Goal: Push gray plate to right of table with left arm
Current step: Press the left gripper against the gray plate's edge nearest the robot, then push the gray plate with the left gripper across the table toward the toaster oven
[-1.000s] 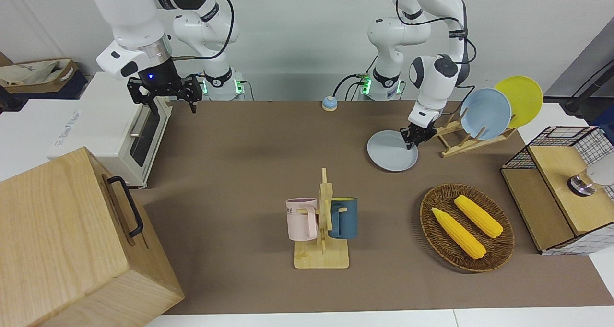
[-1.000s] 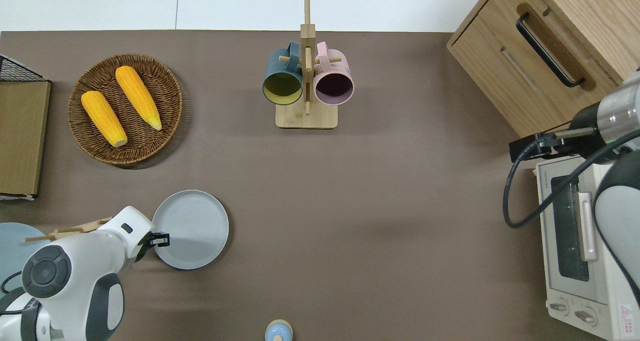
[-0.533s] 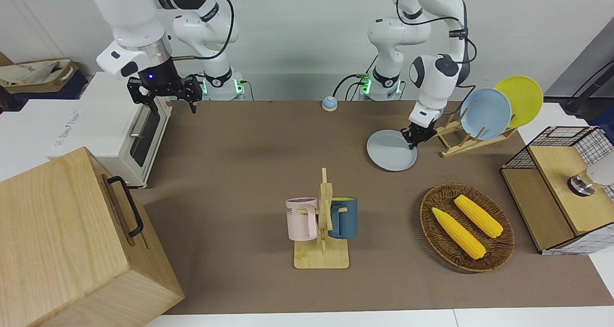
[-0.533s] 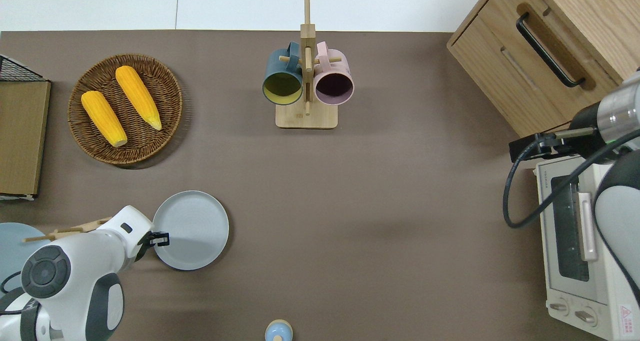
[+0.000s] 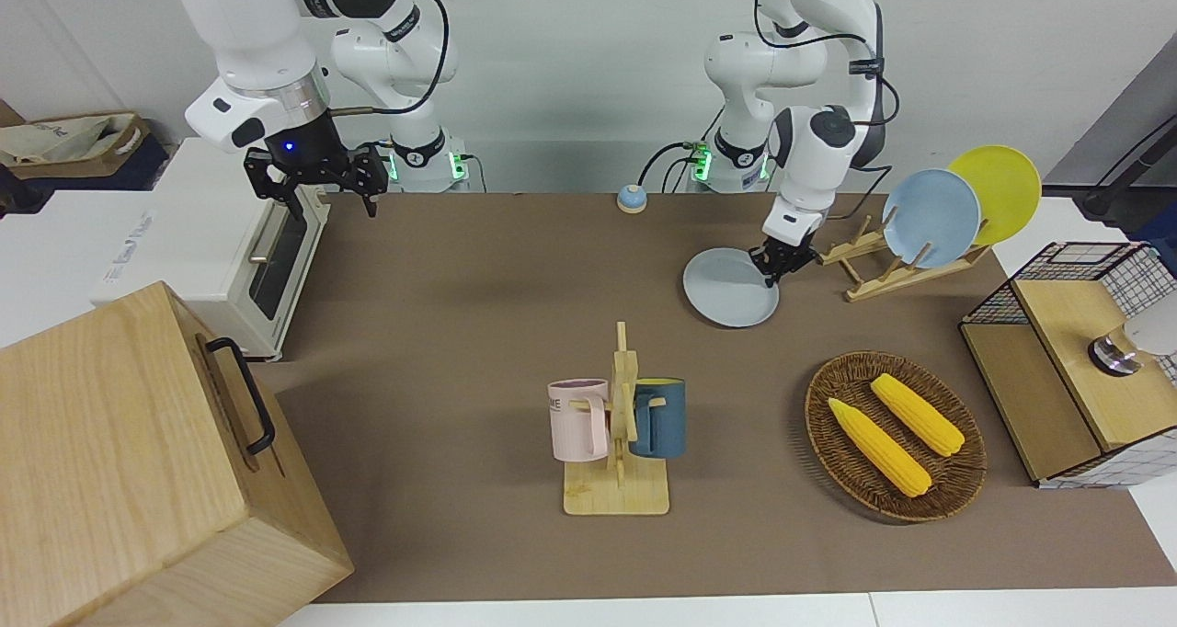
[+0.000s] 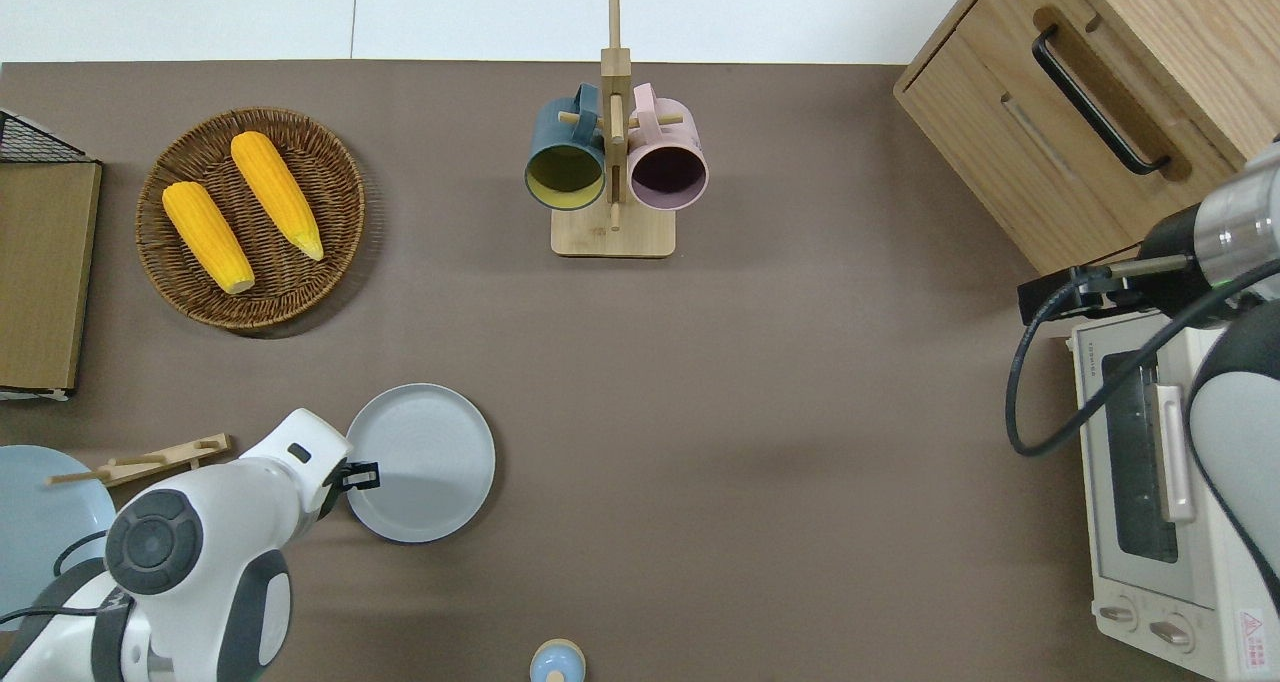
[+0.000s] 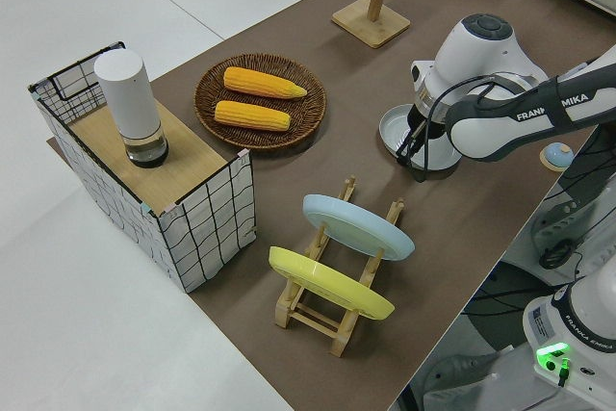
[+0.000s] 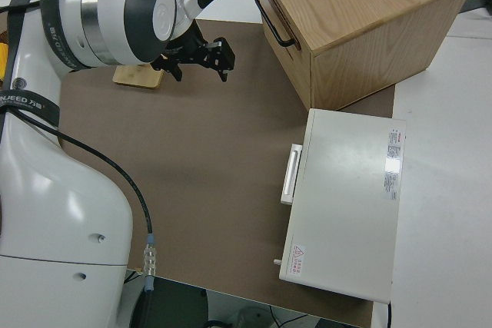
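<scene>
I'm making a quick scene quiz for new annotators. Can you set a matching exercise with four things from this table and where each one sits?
Things:
1. gray plate
2. corn cobs
3. teal mug
4. sky-blue plate

Places:
A. hanging on the wooden mug tree
B. leaning in the wooden dish rack
C. flat on the table, at the left pincer
D. lying in the wicker basket

Pairs: 1-C, 2-D, 3-A, 4-B

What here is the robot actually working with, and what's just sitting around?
In use: gray plate, left gripper at its rim, table.

Just lying about: corn basket, mug rack, plate rack, toaster oven, wooden cabinet.
</scene>
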Robot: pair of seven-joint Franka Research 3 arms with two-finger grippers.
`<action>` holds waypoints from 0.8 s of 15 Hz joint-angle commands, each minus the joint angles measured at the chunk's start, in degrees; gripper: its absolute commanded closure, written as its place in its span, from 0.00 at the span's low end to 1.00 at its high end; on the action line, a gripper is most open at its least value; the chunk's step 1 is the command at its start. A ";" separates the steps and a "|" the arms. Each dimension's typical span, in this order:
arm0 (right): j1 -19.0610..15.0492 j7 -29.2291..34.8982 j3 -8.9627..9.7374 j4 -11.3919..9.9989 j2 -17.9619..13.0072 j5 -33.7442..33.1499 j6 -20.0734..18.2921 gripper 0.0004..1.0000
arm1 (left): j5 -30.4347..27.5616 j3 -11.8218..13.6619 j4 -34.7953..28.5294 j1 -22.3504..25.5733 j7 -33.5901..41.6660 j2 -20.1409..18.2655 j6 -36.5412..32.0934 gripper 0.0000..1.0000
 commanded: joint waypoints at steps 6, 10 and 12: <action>-0.04 0.18 -0.01 0.08 -0.33 0.40 -0.59 0.02 | 0.44 -0.02 4.27 -15.38 -18.13 8.28 3.96 1.00; -0.04 0.18 -0.01 0.08 -0.33 0.40 -0.59 0.02 | 0.44 -0.54 6.47 -19.87 -24.28 9.50 3.96 1.00; -0.04 0.18 -0.01 0.08 -0.33 0.40 -0.59 0.02 | 0.44 -1.33 9.10 -22.15 -28.67 11.61 3.88 1.00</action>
